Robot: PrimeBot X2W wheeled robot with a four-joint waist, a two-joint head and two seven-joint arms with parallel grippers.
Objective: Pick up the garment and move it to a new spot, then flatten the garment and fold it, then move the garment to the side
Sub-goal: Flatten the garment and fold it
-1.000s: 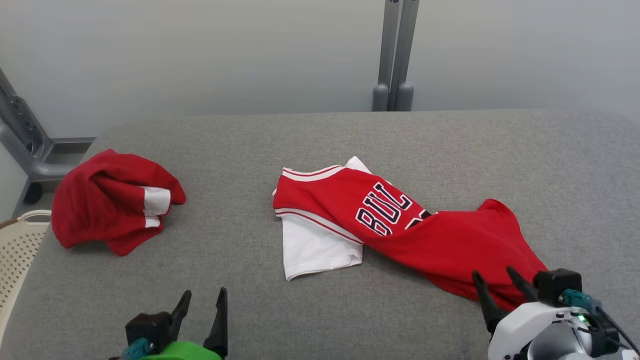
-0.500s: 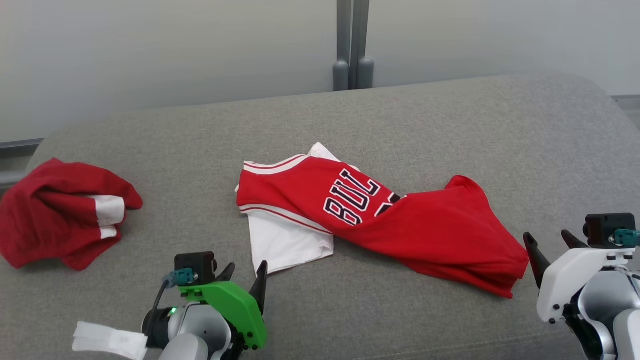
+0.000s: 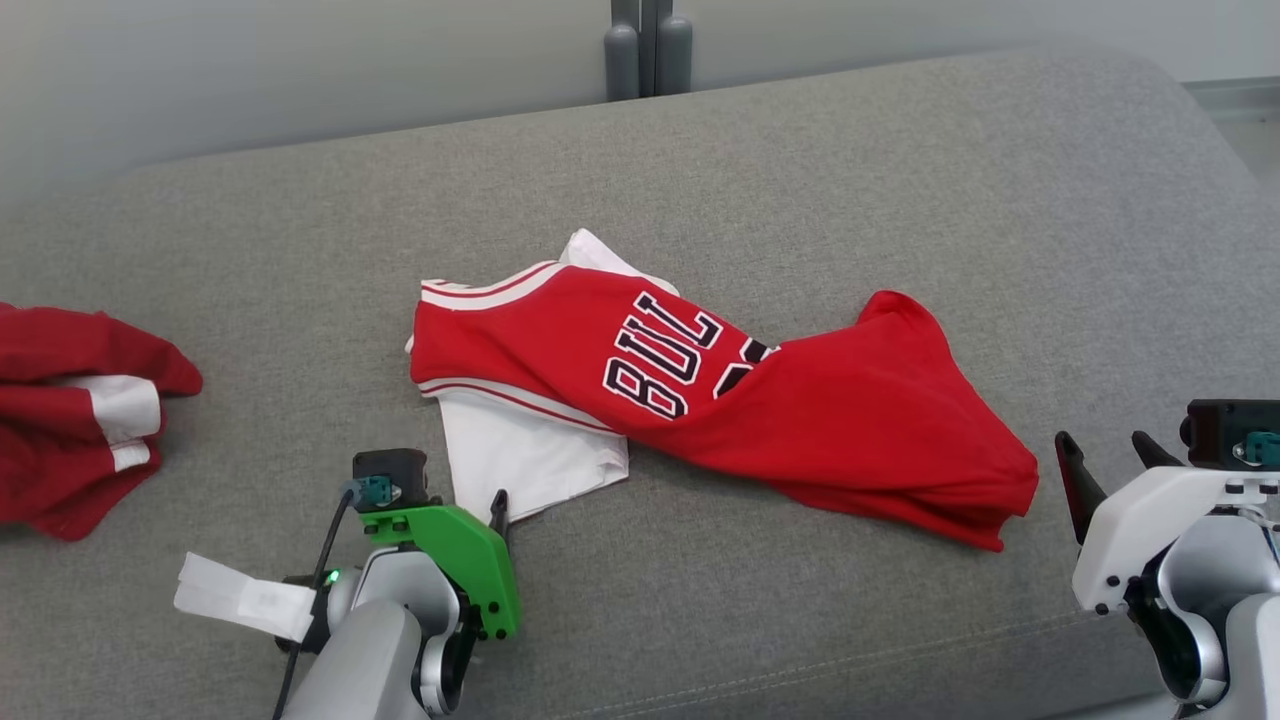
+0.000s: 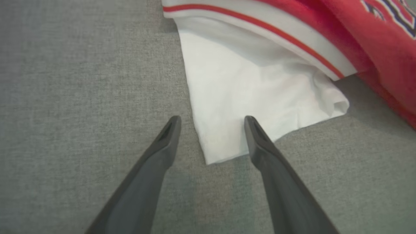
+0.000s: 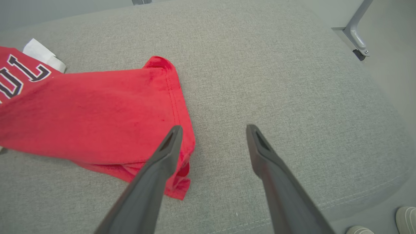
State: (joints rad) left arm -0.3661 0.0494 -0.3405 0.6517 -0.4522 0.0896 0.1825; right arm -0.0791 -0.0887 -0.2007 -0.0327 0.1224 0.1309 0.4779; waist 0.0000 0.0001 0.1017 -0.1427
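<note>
Left claw (image 4: 211,121) has crept up to the white sleeve (image 4: 260,94) of the jersey (image 3: 820,430), which lies twisted mid-table (image 3: 900,180). Right claw (image 5: 214,130) sits beside the red hem. Both claws wide, empty. Cloth looks light and limp: pinch sleeve corner and hem corner.

Lab-like room; grey padded table (image 3: 900,180), metal stand (image 3: 648,50)

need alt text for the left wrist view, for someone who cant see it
The left hand, open, points at a red and white garment, its two dark fingers either side of the near white corner. The garment lies on a grey fabric surface, with a red-striped white band and red cloth toward the top right.
</note>
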